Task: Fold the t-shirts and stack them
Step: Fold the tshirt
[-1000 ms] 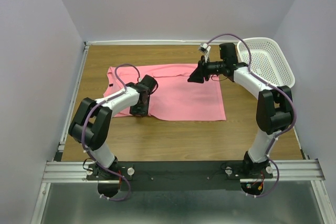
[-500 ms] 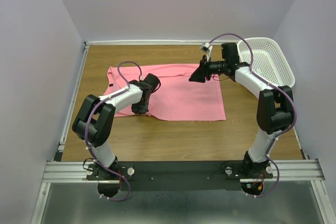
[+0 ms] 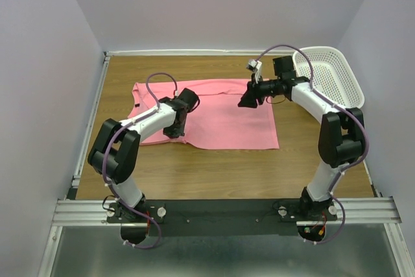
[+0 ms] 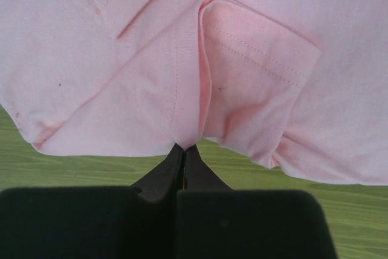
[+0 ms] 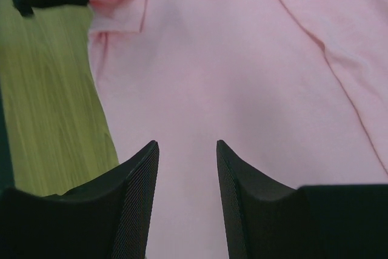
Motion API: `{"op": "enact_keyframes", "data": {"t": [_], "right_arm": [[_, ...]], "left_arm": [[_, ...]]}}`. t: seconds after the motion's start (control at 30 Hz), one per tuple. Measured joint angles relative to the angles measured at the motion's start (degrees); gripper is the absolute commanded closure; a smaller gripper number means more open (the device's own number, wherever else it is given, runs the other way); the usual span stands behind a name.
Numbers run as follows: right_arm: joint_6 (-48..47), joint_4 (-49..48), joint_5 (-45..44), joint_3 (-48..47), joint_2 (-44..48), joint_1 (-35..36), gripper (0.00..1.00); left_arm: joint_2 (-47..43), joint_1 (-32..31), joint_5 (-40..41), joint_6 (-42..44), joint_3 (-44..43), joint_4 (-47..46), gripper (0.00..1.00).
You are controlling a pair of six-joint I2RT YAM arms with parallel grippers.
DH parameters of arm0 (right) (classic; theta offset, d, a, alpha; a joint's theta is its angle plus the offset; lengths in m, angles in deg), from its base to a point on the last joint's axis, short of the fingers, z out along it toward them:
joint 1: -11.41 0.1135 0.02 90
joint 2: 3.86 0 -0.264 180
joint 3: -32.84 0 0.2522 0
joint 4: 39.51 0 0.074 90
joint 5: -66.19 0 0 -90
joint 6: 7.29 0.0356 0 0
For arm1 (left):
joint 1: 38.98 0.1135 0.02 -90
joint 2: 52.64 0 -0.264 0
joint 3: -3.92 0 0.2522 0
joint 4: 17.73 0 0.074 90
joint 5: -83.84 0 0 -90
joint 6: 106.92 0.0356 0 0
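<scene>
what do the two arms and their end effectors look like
The left arm and right arm are white tubes with chunky black joints, each trailing a purple cable. The left end effector and right end effector are black, with two tapered fingers.

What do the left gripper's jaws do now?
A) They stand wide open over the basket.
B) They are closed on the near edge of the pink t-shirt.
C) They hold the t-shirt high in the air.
B: in the left wrist view the left gripper pinches the t-shirt edge, jaws together.

Salmon-pink t-shirt (image 3: 227, 118), white perforated basket (image 3: 350, 85), brown table (image 3: 214, 167)
</scene>
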Motion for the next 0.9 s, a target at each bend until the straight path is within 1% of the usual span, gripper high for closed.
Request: {"op": "enact_keyframes", "data": {"t": [0.1,0.27,0.43,0.5,0.63,0.8,0.9], "right_arm": [[-11.2,7.1,-4.9,1.7,2.7,0.0,0.50],[-28.1,15.2,-17.7,18.4,16.9,-0.3,0.49],[-38.8,19.8,-25.6,28.0,24.4,-0.6,0.49],[-42.0,20.7,-28.0,30.0,25.2,-0.6,0.49],[-45.2,21.2,-30.6,30.5,23.9,-0.6,0.50],[-46.6,21.0,-32.2,30.5,21.4,-0.6,0.53],[-46.8,20.2,-32.7,30.6,20.2,-0.6,0.57]], "left_arm": [[-1.3,0.0,-0.4,1.0,0.0,-0.2,1.00],[-4.1,0.0,-1.8,3.0,0.0,-0.9,1.00],[-5.6,0.0,-2.8,4.9,0.0,-1.3,1.00],[-5.7,0.0,-3.1,5.3,0.0,-1.3,1.00],[-6.3,0.0,-3.3,5.8,0.0,-1.2,1.00],[-7.5,0.0,-3.5,6.0,0.0,-1.2,1.00],[-8.5,0.0,-3.7,5.9,0.0,-1.2,1.00]]}}
